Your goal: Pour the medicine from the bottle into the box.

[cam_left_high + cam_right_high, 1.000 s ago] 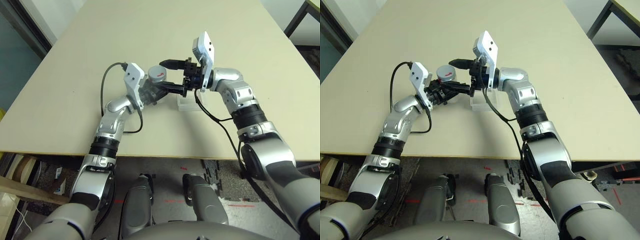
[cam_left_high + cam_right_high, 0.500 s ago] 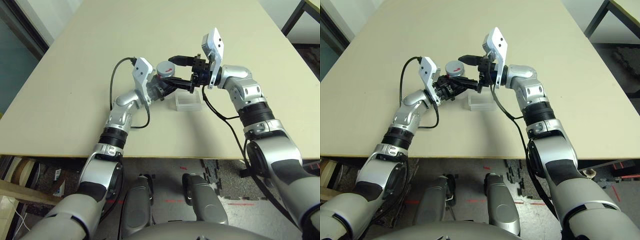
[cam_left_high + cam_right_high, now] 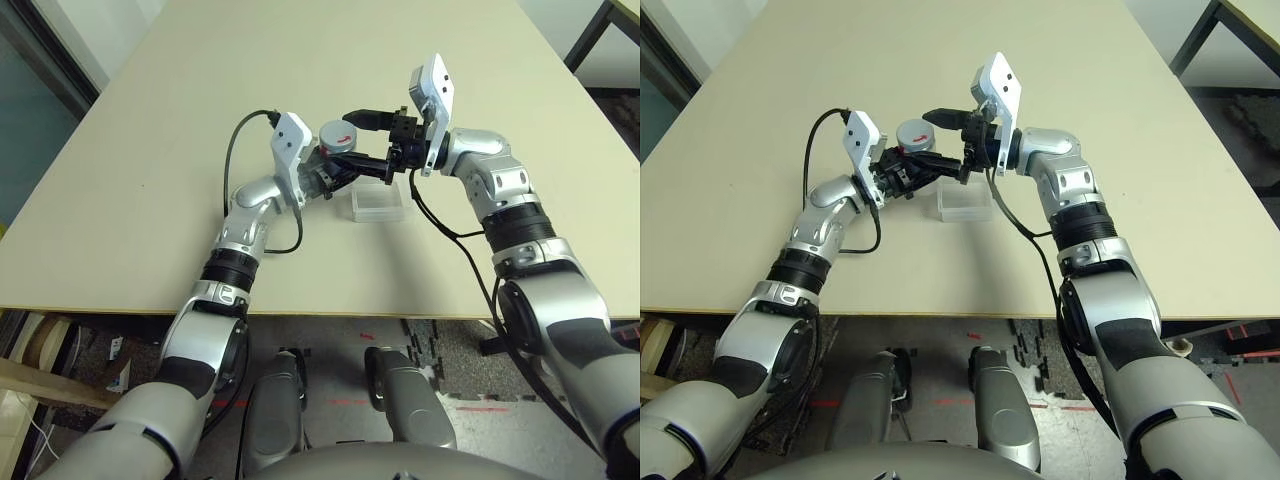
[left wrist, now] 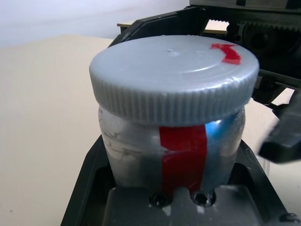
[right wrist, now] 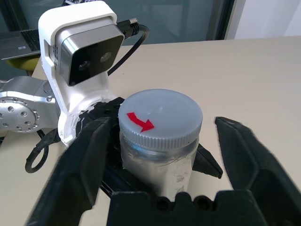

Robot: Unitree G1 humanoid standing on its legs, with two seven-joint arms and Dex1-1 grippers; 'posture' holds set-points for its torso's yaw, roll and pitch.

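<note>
My left gripper (image 3: 326, 168) is shut on the bottle (image 4: 175, 155), a silver-grey cylinder with a red stripe, held upright above the table. A flat grey cap (image 5: 160, 115) with a red arrow sits on its mouth, so the medicine is hidden. My right gripper (image 3: 350, 141) stands open around the cap, one finger (image 5: 82, 169) on each side and both apart from it. The clear plastic box (image 3: 377, 205) lies on the table just in front of and below both grippers, with nothing visible in it.
The beige table (image 3: 150, 180) stretches wide on all sides of the box. A black cable (image 3: 232, 160) loops off my left wrist camera (image 5: 80, 52). The table's front edge (image 3: 330, 316) runs close to my body.
Both grippers and the bottle have moved together to the right and slightly away from me, off the box, which now shows whole. The right gripper stays open beside the cap.
</note>
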